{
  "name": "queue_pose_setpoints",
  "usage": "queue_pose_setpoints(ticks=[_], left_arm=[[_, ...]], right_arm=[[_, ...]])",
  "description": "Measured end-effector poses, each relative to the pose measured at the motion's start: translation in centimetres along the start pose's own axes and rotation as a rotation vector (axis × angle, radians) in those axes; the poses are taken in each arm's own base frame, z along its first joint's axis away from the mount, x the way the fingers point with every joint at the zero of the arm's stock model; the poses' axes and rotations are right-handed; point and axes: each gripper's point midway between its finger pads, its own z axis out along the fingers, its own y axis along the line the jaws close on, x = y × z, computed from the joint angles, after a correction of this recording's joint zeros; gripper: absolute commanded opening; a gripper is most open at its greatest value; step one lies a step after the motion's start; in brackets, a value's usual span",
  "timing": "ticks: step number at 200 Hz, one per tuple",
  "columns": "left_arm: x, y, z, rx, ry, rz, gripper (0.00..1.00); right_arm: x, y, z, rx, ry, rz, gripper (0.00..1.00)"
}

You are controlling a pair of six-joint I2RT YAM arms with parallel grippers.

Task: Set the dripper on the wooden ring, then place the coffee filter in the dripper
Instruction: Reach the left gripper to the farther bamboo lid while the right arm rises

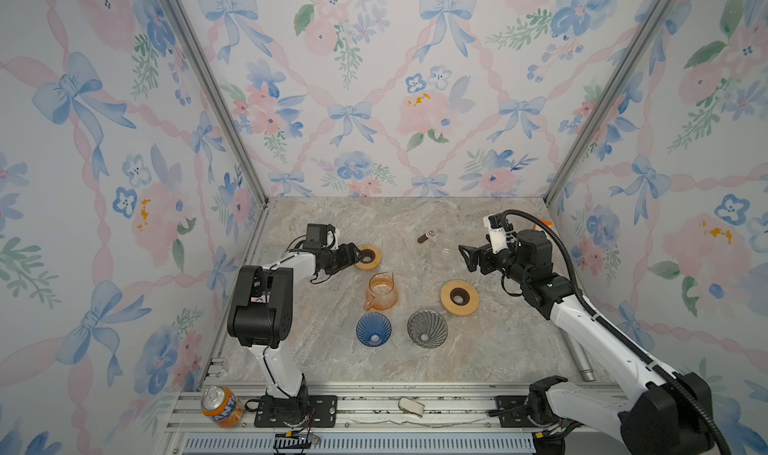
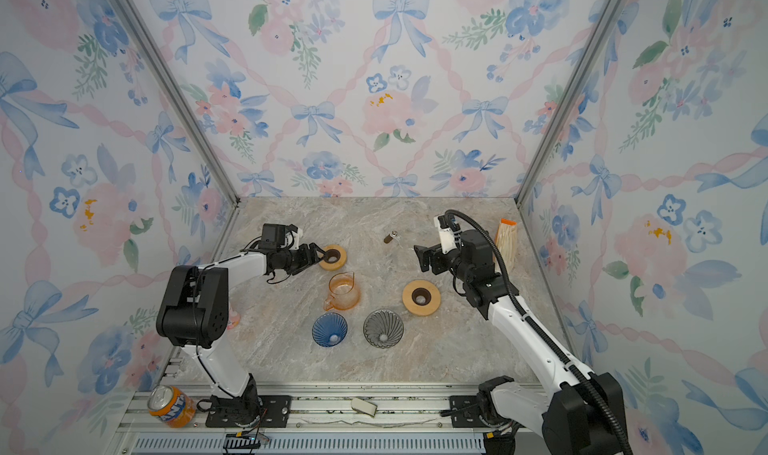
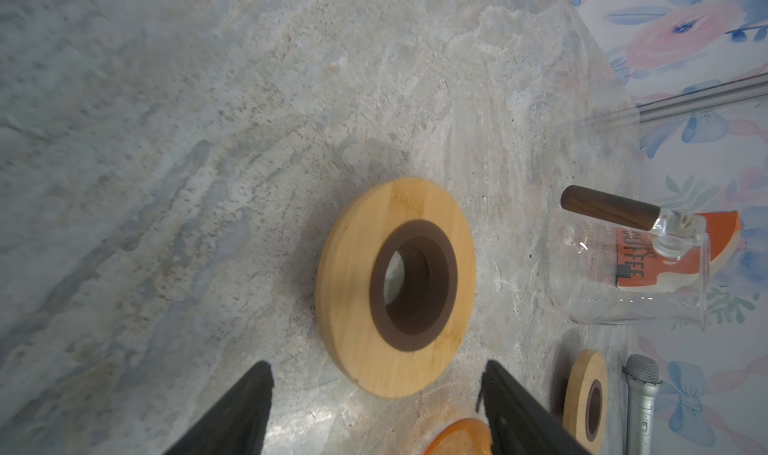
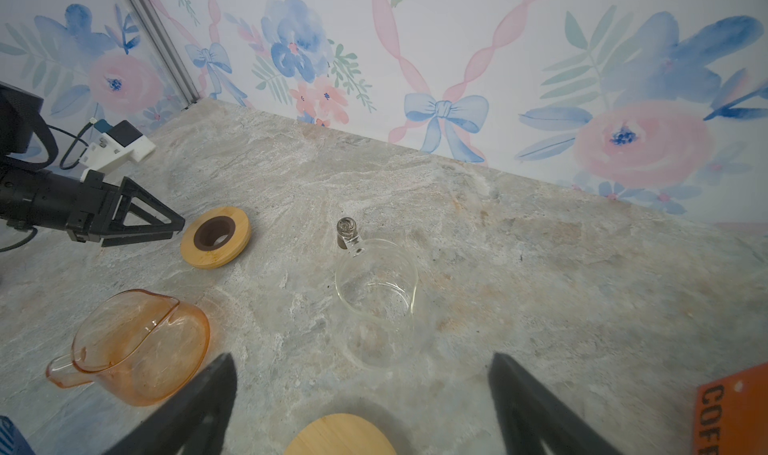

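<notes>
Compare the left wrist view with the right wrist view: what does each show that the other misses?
Left wrist only: a silver microphone. Right wrist only: the open right gripper. Both: the open left gripper facing a wooden ring, the clear glass server, the orange pitcher, the orange packet, a second wooden ring.

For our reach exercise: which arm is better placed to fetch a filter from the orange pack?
Right, probably. The pack stands beside that arm, and the right gripper is open and empty. The left gripper is across the table at a ring.
</notes>
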Motion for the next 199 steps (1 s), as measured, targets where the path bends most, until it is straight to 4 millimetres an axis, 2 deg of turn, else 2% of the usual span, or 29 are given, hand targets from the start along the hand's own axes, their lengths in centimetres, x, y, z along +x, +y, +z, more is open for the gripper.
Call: queue_pose_setpoints(ticks=[54,110,174,199], left_arm=[[1.2,0.2,1.6,0.025,0.062,-0.029,0.64],[0.9,-0.2,2.3,0.049,0.076,-0.031,0.56],[0.4,-0.7,3.1,0.058,0.08,-0.027,0.53],[0.3,-0.9,3.5,0.061,0.084,-0.027,0.47]], right_arm=[[-0.1,0.1,0.1,-0.008,-0.01,0.013,0.96],[-0.1,0.0,0.1,-0.001,-0.009,-0.004,0.97],[0.5,-0.1,0.6,-0.001,0.012,-0.003,0.96],[1.0,-0.1,0.9,-0.002,0.025,-0.001,0.97]])
